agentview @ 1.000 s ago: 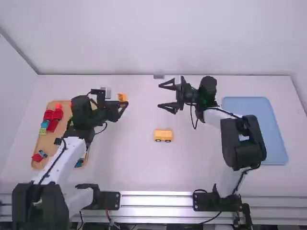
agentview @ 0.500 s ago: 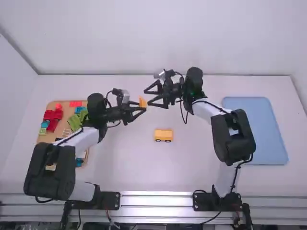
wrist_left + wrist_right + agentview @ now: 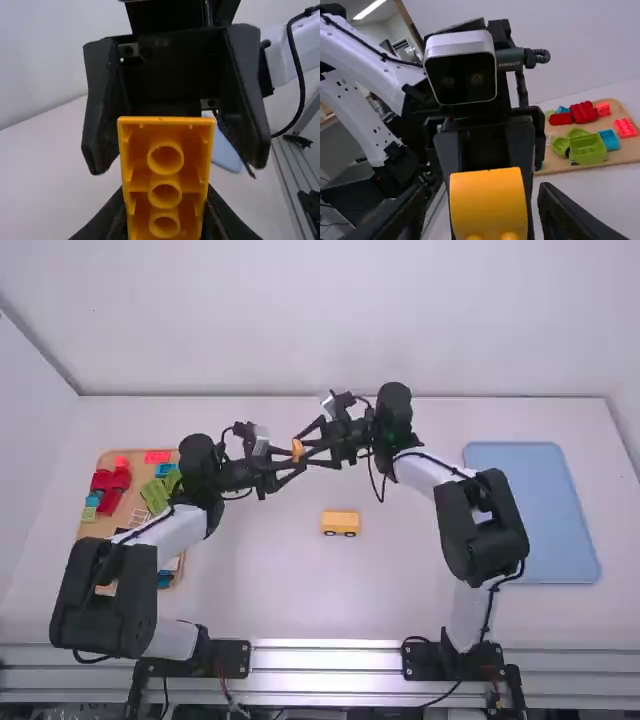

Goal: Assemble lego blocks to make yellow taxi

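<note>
1. Since the frame half a second ago, the right gripper (image 3: 299, 448) has come across to the rounded yellow block (image 3: 165, 175), closing the gap between them; the left gripper (image 3: 298, 460) has barely moved. Half a second before that, the left arm was farther left, over part of the wooden tray (image 3: 625, 151).
2. The left gripper is closed on the rounded yellow block, clasping it between its two fingertips, raised off the table. The block's hollow underside, with three round tubes in a row, faces the left wrist camera; its smooth face and studs are towards the right one.
3. The right gripper stands wide, one finger on each side of the block, with space between each finger and the yellow plastic.
4. The yellow wheeled block (image 3: 340, 519) sits upright on its dark wheels on the white table (image 3: 400, 585), nearer the arm bases than the grippers are.
5. The wooden tray lies at the table's left, bearing red blocks (image 3: 582, 112), green blocks (image 3: 587, 149) and a blue block (image 3: 609, 139), among other pieces.
6. The blue tray (image 3: 560, 560) lies flat at the table's right, beyond the right arm's elbow.
</note>
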